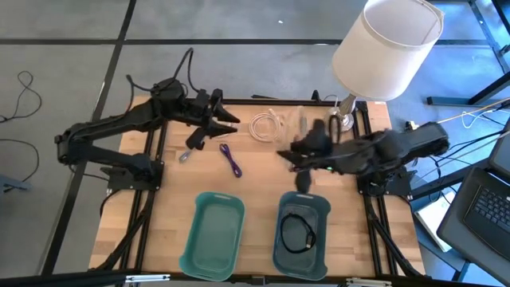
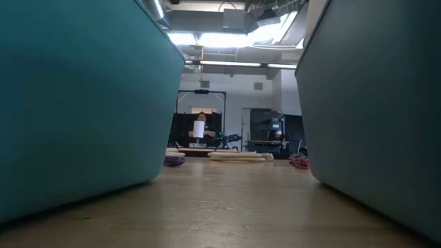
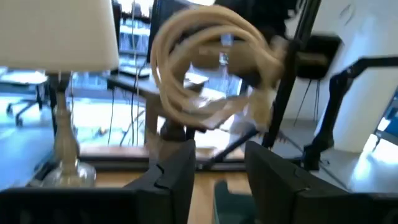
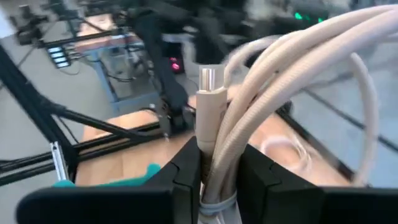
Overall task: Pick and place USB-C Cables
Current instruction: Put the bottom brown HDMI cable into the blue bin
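My right gripper (image 4: 217,168) is shut on a cream-white USB-C cable coil (image 4: 298,68) and sits over the table's middle (image 1: 288,155). My left gripper (image 3: 219,168) is open near the far left (image 1: 227,119). It faces a raised cream coil (image 3: 211,62) without touching it. Another cream coil (image 1: 271,125) shows at the far centre, and one lies flat on the wood (image 4: 286,152). A purple lead (image 1: 231,159) and a small grey lead (image 1: 185,157) lie on the table. A magenta lead (image 2: 298,162) shows in the low view. My right gripper pinches the coil's gathered strands (image 4: 219,146) between its two fingers, right beside a plug end (image 4: 210,84) that stands up past the fingertips. The fingers point toward the table's left. The coil reaches out beyond them, lifted clear of the table.
Two teal trays sit at the near edge, the left one (image 1: 211,235) and the right one (image 1: 280,209), which holds a black cable (image 1: 299,235). A lamp with a white shade (image 1: 386,48) stands at the far right corner. Bare wood lies between the trays and the cables.
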Controlling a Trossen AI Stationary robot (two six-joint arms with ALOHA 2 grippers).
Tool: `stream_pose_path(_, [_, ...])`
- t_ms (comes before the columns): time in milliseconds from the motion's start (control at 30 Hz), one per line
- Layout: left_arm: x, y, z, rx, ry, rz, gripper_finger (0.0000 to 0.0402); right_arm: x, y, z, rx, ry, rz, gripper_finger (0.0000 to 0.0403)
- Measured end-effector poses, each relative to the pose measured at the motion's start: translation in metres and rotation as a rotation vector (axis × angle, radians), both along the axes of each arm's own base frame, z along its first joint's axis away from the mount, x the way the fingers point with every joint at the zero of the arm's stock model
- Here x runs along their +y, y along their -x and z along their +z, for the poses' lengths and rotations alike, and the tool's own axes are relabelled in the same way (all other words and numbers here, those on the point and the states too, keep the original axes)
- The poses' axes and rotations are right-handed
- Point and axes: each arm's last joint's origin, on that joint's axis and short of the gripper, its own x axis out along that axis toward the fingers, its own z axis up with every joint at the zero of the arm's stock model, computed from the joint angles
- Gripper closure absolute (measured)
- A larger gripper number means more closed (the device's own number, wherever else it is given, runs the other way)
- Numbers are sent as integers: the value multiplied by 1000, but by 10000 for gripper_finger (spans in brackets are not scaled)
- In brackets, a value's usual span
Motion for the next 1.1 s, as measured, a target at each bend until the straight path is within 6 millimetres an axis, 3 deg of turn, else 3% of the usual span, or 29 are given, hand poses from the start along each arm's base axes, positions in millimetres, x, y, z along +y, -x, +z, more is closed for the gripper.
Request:
stream_pose_path(100, [-4,14,2,29,-6,9,262,10,17,-11,104,-141,-10,338])
stream_pose_path(233, [-9,29,9,21,-16,42,261,33,21,-37,282,-348,-31,338])
stream_pose_path(433, [-10,42,13,8,-99,178,261,79,9,-80,480,-455,-64,338])
stream_pose_path(733, [-6,44,13,21,-178,309,261,129,-1,-137,720,-642,-197,338])
stream_pose_path(1100, [-3,44,13,34,-223,410,261,149,-20,-186,818,-601,-282,338])
